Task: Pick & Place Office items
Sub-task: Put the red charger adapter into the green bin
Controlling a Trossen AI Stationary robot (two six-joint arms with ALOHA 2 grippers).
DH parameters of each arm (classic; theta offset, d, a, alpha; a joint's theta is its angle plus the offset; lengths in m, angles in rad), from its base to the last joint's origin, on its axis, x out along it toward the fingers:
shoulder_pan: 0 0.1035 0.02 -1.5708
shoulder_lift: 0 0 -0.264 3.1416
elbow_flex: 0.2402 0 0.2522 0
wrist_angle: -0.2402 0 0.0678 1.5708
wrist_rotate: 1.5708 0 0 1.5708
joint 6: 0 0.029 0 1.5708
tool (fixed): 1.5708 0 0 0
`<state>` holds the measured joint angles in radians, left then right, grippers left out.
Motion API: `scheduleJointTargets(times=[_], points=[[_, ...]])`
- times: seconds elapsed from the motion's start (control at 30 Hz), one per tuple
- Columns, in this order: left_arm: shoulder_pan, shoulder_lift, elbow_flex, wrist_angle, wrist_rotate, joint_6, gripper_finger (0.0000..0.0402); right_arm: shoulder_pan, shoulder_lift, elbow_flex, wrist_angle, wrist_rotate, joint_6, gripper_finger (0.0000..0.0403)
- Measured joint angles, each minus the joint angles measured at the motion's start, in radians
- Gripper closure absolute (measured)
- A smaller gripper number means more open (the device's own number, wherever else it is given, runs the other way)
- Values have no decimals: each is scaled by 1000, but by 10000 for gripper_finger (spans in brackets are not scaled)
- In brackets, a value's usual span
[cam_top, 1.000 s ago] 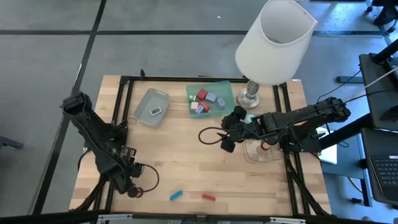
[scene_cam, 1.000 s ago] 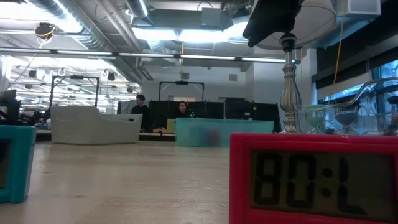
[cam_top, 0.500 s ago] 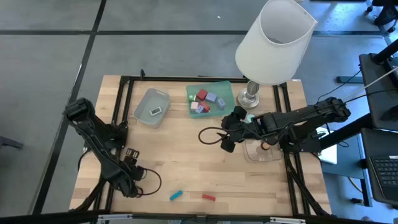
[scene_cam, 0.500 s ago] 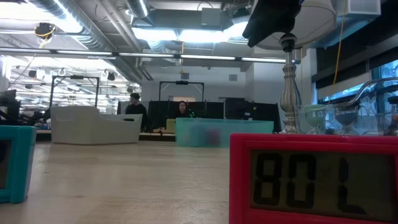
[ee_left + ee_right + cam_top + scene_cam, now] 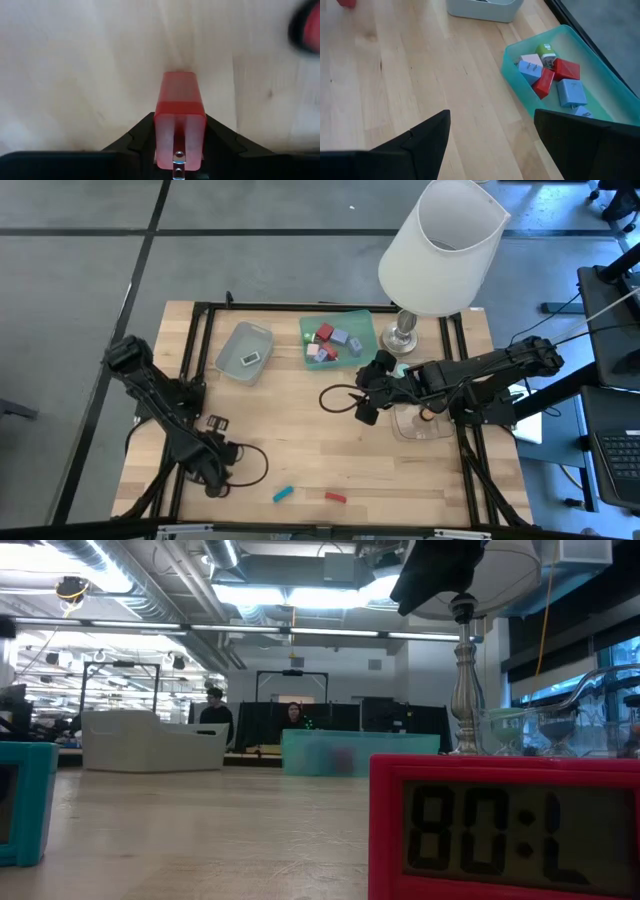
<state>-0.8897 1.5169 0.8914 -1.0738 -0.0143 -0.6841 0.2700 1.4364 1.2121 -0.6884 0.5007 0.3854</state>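
Left claw grabs a red block

The red block [image 5: 179, 120] sits pinched between the left gripper [image 5: 215, 483] jaws, low on the table, well away from the green tray [image 5: 345, 320]; lift and carry next. Right gripper [image 5: 370, 390] waits agape, empty, beside that tray.

We saw a white-shaded lamp [image 5: 441, 250] at the table's [image 5: 290, 450] one o'clock, a grey tray [image 5: 243, 352] at eleven.

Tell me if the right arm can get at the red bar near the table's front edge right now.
Probably yes. The right gripper hovers open by the clear tray, and bare table lies between it and the red bar; the reach looks long, though.
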Motion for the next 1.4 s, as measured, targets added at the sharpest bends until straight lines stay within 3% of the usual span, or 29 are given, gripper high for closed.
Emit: scheduleJointTargets(times=[0.33,0.5,0.73,0.93,1.2,1.4], points=[[191,-93,116,7,-441,283,283,0,0,0,0,0,-31,112],[368,-103,122,80,-568,470,283,0,0,0,0,0,-34,112],[647,-102,106,422,-609,781,283,0,0,0,0,0,-35,111],[884,-102,106,722,-582,895,283,0,0,0,0,0,-36,111],[1148,-102,106,993,-390,884,281,0,0,0,0,3,-80,111],[1239,-53,106,1077,-332,774,280,0,0,0,0,15,-85,111]])
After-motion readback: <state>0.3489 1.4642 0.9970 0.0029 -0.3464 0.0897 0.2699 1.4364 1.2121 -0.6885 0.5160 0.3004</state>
